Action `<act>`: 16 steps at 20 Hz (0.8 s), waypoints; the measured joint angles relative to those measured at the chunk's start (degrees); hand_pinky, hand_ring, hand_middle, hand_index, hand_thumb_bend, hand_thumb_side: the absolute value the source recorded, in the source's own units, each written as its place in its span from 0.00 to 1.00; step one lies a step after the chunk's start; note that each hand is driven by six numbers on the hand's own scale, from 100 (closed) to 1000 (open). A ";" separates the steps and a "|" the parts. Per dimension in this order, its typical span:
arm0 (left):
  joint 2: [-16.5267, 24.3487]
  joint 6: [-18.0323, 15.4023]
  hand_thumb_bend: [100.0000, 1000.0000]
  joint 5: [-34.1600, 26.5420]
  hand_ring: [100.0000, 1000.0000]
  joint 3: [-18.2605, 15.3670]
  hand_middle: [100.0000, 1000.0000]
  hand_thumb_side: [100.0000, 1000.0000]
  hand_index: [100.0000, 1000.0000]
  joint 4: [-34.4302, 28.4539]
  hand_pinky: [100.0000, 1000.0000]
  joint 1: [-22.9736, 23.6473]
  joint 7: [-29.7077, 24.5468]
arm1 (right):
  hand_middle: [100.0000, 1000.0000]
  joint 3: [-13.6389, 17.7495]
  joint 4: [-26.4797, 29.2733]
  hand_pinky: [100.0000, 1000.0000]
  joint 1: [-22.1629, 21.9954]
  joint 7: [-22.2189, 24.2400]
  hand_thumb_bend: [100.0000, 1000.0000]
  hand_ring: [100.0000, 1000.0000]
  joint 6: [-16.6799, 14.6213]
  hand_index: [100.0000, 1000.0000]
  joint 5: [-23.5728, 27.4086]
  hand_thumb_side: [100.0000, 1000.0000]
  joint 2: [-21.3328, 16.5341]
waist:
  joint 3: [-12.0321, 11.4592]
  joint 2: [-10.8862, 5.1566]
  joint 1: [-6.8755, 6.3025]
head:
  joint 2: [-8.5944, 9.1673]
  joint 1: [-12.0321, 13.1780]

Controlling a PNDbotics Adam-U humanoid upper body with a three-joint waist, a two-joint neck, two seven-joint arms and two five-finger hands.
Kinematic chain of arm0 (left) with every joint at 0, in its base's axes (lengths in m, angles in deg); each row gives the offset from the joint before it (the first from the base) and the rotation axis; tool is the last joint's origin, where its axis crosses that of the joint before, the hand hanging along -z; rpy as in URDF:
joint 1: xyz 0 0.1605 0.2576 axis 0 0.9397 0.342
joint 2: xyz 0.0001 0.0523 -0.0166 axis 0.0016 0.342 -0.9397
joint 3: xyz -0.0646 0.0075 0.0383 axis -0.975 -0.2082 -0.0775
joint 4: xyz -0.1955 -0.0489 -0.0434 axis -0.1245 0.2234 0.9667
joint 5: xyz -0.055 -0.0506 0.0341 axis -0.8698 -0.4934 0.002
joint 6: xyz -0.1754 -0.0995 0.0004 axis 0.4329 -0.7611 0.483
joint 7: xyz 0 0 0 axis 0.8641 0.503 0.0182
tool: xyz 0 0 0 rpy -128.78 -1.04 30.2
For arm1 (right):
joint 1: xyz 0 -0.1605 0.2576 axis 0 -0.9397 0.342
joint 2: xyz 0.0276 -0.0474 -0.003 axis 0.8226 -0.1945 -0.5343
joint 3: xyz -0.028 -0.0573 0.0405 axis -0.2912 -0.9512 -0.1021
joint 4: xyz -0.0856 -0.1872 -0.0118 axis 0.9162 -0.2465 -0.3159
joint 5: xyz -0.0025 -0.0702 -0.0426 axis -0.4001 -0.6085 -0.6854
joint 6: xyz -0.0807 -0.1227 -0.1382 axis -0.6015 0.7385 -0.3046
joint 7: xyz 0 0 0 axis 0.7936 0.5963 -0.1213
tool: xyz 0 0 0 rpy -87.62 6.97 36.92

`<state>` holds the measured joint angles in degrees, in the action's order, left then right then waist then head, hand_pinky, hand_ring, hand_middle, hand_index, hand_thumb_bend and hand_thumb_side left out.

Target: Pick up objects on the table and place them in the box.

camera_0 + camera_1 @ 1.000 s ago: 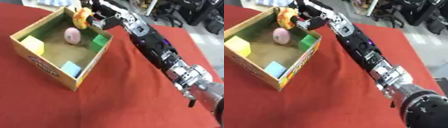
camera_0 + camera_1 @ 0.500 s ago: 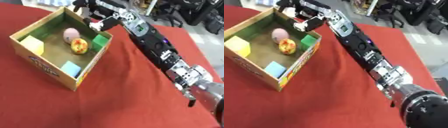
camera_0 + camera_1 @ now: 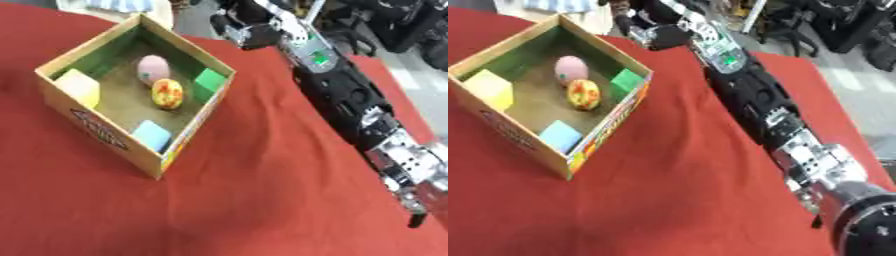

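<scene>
An open cardboard box (image 3: 105, 132) stands on the red table at the left. In it lie a pink egg-shaped thing (image 3: 153, 69), a yellow-orange ball (image 3: 167, 93), a green block (image 3: 210, 79), a yellow block (image 3: 79, 87) and a light blue block (image 3: 151, 135). My right arm (image 3: 346, 95) reaches from the lower right up to the far edge. Its hand (image 3: 647, 31) hangs just beyond the box's far right corner, open and holding nothing. No left hand shows.
Red cloth (image 3: 262, 190) covers the table to the right of and in front of the box. Past the far edge are black chairs and equipment (image 3: 842, 25) and a striped thing (image 3: 122, 4).
One second ago my right hand held the yellow-orange ball over the box. It let go, the ball now lies beside the pink thing, and the hand has drawn back right past the rim.
</scene>
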<state>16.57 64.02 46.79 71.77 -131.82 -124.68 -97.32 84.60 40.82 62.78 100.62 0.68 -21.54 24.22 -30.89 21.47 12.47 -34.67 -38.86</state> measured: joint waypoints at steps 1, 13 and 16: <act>0.14 -0.07 0.00 0.22 0.80 -0.20 0.75 0.52 0.76 0.00 0.80 0.43 0.35 | 0.68 1.05 1.19 1.00 -1.93 -0.28 0.00 0.00 -0.28 0.84 2.21 0.33 -0.75 | 0.47 -0.04 -0.06 | -0.01 0.84; 2.02 -1.69 0.00 3.65 0.80 -1.26 0.75 0.53 0.76 0.00 0.80 3.75 3.34 | 0.67 12.72 14.75 1.00 -24.80 -1.03 0.00 0.00 -1.03 0.82 19.81 0.39 -1.54 | 4.67 -0.65 -2.35 | -0.03 7.89; 2.76 -2.46 0.00 4.95 0.80 -1.33 0.76 0.54 0.76 0.00 0.80 4.70 3.98 | 0.68 15.22 19.93 1.00 -31.45 -2.09 0.00 0.00 -2.09 0.82 19.14 0.39 1.04 | 5.75 -0.65 -2.58 | 0.00 9.72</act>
<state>19.33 61.56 51.74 70.44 -131.82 -119.99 -93.35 99.82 60.76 31.32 98.53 -1.41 -2.39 25.26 -25.14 20.81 9.89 -34.67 -29.14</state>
